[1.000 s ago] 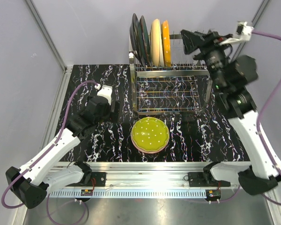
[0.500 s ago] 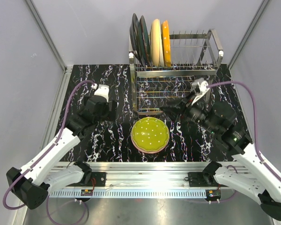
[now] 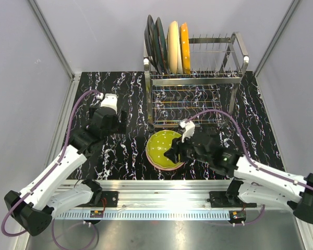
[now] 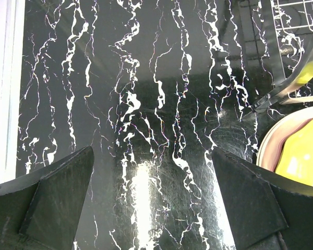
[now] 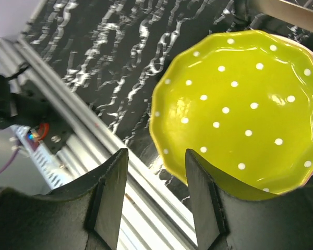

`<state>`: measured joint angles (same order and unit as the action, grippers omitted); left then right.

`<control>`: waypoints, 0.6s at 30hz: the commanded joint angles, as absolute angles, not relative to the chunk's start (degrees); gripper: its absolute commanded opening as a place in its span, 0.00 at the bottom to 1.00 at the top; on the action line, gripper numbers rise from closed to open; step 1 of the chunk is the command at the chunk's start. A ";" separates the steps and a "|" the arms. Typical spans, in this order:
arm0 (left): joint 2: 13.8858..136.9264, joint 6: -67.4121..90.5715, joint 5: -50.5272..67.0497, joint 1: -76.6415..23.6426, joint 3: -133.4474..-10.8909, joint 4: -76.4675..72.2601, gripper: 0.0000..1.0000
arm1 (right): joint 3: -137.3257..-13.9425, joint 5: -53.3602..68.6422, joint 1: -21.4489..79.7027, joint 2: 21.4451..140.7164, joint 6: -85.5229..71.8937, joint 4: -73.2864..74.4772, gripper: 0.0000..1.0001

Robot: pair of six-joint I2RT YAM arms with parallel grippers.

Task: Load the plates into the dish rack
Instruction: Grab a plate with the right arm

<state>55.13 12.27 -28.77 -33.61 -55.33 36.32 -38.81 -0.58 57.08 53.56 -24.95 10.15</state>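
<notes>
near the front edge of the desk (image 3: pixel 120 88), my right pincer (image 5: pixel 155 154) hangs well above the green dotted plate (image 5: pixel 235 114), its two fingers partly spread with nothing between them. the scalloped rim sits right in front of the gap, so i judge this to be the approach for a pinch on that edge. the green plate lies flat on top of a pink plate (image 4: pixel 270 141). that is why i come in from the side: the rim is the only part i can take hold of, and i must catch the upper plate alone.

my left pincer (image 4: pixel 151 156) is spread wide over bare marble to the left of the stack, holding nothing. it is placed apart so the two arms do not crowd each other.

the dish rack (image 3: pixel 194 79) stands at the back of the desk, just behind the stack. six plates stand on edge at its left end: three dark plates (image 3: pixel 155 44), two cream plates (image 3: pixel 173 44) and an orange plate (image 3: pixel 185 48). they are packed side by side, so the tines to their right are free for the next one. by my count, two plates are not yet loaded.
</notes>
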 commanded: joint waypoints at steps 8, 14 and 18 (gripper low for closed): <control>51.95 13.88 -28.57 -33.31 -55.37 33.84 0.99 | -42.71 -14.50 60.73 64.94 -26.63 2.02 0.59; 50.80 14.68 -27.86 -33.31 -55.20 33.92 0.99 | -44.64 -14.51 61.61 72.76 -26.11 -1.74 0.77; 51.24 14.85 -27.07 -33.31 -55.28 33.75 0.99 | -47.45 -16.08 62.75 78.73 -26.37 -2.90 0.75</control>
